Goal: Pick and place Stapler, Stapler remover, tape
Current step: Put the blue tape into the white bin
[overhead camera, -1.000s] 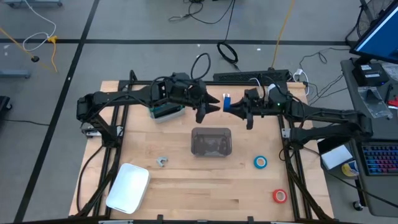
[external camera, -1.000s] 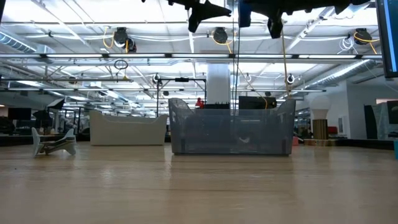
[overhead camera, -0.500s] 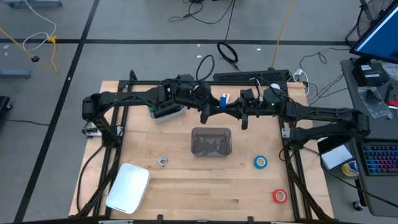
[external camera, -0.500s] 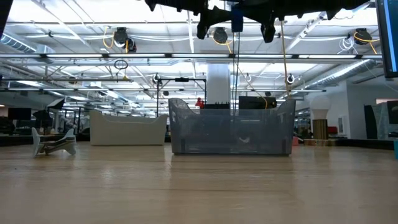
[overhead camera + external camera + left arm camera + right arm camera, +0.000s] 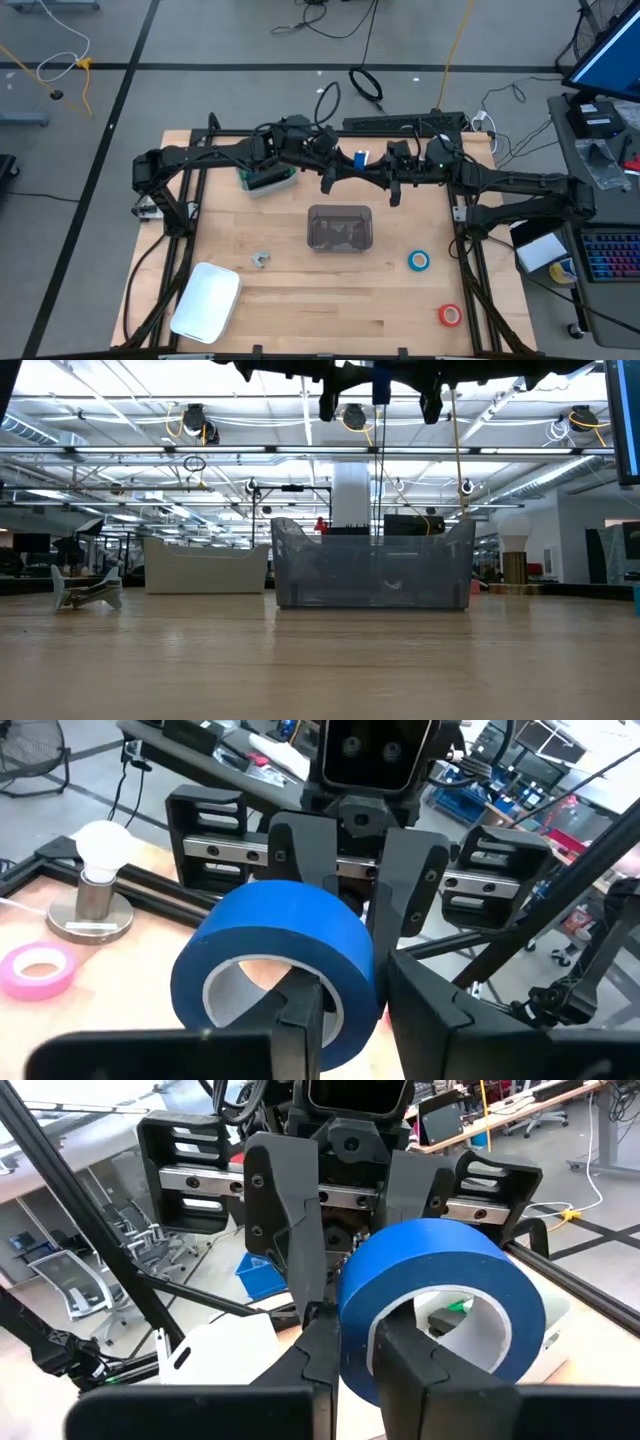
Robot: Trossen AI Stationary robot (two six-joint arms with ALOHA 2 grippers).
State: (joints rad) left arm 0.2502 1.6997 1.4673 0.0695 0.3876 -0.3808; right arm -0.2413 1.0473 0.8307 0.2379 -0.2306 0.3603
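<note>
A blue tape roll (image 5: 360, 158) hangs high above the table's far middle, between my two grippers, which face each other. Only my right gripper (image 5: 376, 168) is shut on it. On the table lie a teal tape roll (image 5: 419, 261), a red tape roll (image 5: 450, 315) and the small grey stapler remover (image 5: 261, 260). A whitish bin with green and black things in it lies partly under my left arm. My left gripper is closing on the blue roll's wall (image 5: 352, 1016), one finger (image 5: 300, 1010) inside the centre hole and one outside. The fingers come level from the table's left. The roll is lifted clear. My right gripper holds the same wall (image 5: 356, 1342), one finger (image 5: 405, 1360) in the hole and one outside. It comes level from the table's right.
A clear grey bin (image 5: 340, 228) stands mid-table, below and nearer than the grippers. A white tray (image 5: 207, 300) lies at the near left. Black frame rails (image 5: 190, 215) run along both sides of the wooden table.
My left gripper has moved toward the table's right, up to the blue roll in my right gripper. The roll's wall now lies between its fingers. My right gripper has edged a little toward the left with the roll, which stays lifted clear.
</note>
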